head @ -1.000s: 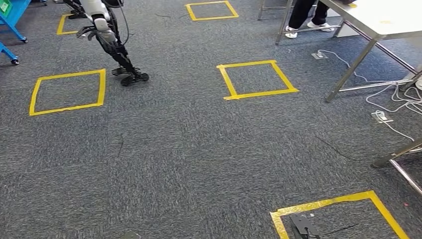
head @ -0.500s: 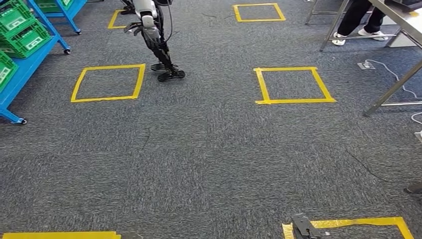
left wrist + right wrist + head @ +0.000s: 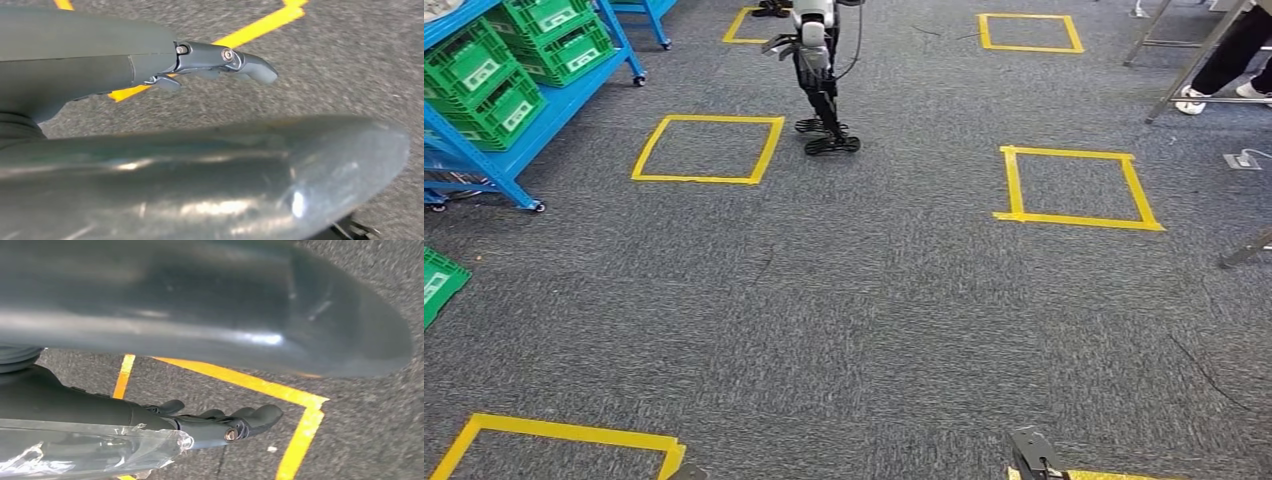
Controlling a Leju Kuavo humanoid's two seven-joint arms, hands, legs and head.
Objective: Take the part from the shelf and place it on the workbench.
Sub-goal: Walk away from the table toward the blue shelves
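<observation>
Shelf (image 3: 529,125) blue, far left, green bins (image 3: 484,85) with white labels, writing too small. My left hand (image 3: 220,60) and right hand (image 3: 220,422) hold nothing, fingers straight.

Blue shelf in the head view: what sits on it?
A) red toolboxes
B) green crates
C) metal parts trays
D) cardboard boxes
B: green crates sit in rows on the blue shelf at the upper left of the head view.
</observation>
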